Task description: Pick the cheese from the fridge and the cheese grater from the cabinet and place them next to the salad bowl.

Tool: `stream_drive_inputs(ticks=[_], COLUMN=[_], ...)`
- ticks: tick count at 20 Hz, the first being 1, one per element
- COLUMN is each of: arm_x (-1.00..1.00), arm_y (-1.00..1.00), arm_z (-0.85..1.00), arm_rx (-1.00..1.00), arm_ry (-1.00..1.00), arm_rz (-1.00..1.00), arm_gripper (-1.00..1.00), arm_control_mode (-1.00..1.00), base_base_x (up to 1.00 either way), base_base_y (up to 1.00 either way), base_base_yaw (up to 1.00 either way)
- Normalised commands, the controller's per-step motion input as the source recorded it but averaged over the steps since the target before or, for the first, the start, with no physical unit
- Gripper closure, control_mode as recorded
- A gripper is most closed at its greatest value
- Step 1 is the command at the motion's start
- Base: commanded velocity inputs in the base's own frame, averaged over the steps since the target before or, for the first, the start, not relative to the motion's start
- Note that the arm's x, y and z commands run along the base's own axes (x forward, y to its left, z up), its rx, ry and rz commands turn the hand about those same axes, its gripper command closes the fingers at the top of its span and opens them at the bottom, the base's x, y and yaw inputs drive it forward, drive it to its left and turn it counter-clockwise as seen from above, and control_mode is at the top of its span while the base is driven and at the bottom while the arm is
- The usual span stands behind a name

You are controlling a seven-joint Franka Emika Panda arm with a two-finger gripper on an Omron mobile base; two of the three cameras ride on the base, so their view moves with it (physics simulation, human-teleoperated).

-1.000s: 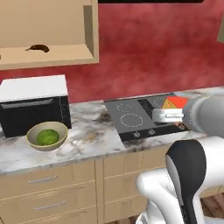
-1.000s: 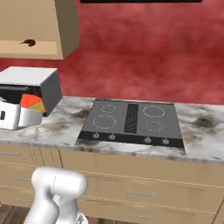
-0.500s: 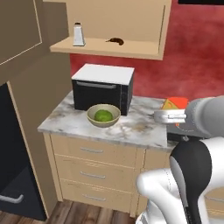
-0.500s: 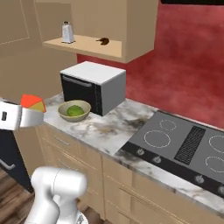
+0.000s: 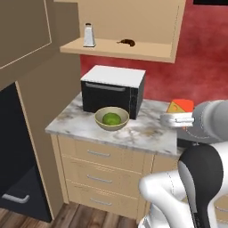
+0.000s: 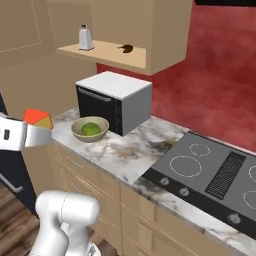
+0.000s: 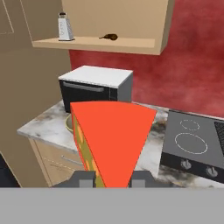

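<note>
Well, the gripper (image 7: 113,178) is closed on the cheese (image 7: 111,138), carried short of the counter (image 5: 147,133), well away from the salad bowl. Released this high, I reckon the wedge could tumble onto the floor.

— Arm (image 5: 178,196) casing, what do you read?
— You've got glossy white rounded shells, fat tubular links, smooth, no screws or cables showing. One dark, near-black domed joint cap (image 5: 201,169) in the left base view, with a grey cylindrical forearm segment (image 5: 216,120) above it.
— And the right base view?
— You see a white elbow-shaped link (image 6: 62,215) low down, and a pale grey boxy hand block (image 6: 12,136) bearing a small dark rectangular mark.
</note>
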Motion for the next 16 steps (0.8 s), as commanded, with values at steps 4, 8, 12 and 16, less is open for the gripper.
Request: stream_drive_inputs(ticks=[4, 8, 12, 16], arm_x=[0.00, 0.00, 0.00, 0.00], arm_y=[0.00, 0.00, 0.00, 0.00], arm_z=[0.00, 0.00, 0.00, 0.00], arm_rx=[0.00, 0.00, 0.00, 0.00], arm_ry=[0.00, 0.00, 0.00, 0.00], arm_rz=[0.00, 0.00, 0.00, 0.00], arm_gripper=[1.00, 1.00, 1.00, 1.00], arm_control_mode=[1.00, 1.00, 1.00, 1.00], base_base_x=[0.60, 0.62, 0.59, 0.50], base_base_y=[0.09, 0.15, 0.38, 0.41], base_base_yaw=[0.00, 0.00, 0.00, 0.00])
